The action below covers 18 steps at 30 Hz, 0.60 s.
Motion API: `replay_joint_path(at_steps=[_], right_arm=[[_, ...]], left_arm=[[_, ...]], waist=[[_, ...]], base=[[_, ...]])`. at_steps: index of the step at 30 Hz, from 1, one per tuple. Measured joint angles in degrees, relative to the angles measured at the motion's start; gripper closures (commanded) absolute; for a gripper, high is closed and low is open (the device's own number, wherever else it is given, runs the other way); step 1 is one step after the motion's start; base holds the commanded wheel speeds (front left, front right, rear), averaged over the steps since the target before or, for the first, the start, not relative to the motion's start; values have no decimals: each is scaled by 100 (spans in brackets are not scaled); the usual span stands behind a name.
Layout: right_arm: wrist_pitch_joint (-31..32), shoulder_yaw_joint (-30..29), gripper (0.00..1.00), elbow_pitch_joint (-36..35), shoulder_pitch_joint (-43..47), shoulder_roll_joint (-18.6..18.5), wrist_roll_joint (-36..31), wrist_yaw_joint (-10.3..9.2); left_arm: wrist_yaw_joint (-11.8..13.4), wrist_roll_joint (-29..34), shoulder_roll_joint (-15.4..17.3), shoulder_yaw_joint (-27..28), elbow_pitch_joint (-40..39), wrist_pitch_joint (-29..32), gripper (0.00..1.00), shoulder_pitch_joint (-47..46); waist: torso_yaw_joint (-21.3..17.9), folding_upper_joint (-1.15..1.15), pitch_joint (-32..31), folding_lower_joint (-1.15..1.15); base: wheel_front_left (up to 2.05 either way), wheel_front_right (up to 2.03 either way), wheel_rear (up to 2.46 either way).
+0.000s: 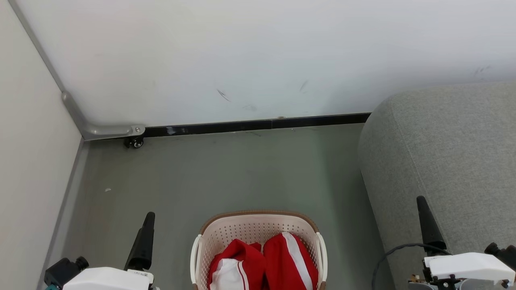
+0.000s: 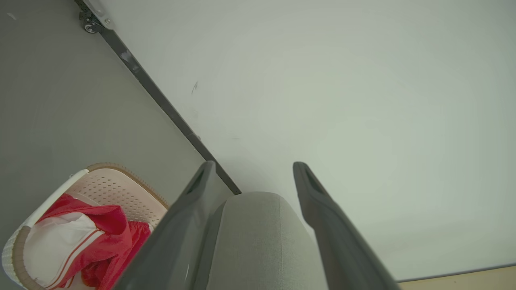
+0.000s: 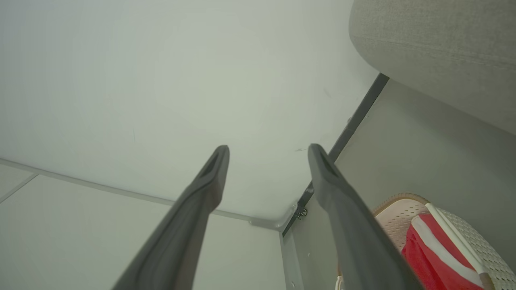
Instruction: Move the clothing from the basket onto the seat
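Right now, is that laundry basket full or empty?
Partly full: the basket has red-and-white clothing bunched inside it, below the rim.

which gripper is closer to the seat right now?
Right. The right gripper hangs beside the seat, overlapping its grey side in the head view. The left gripper is on the far side of the basket, away from the seat.

White wall (image 1: 258, 52) — grey floor (image 1: 225, 173), black skirting (image 1: 258, 125)
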Motion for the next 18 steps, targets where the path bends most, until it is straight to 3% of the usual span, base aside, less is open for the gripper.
replay_joint_path(at_steps=[6,18], right_arm=[[-108,29,0,0,-15,-25,-675,0],[-352,125,0,0,-32,-22,-2034,3]], left_arm=[[146,614,66,-126,-96,-138,0,0],[449,2213,335,-513,-276,-350,0,-1]], waist=[[4,0,-15,0],[6,0,12,-57]], base=[[0,0,0],[0,0,0]])
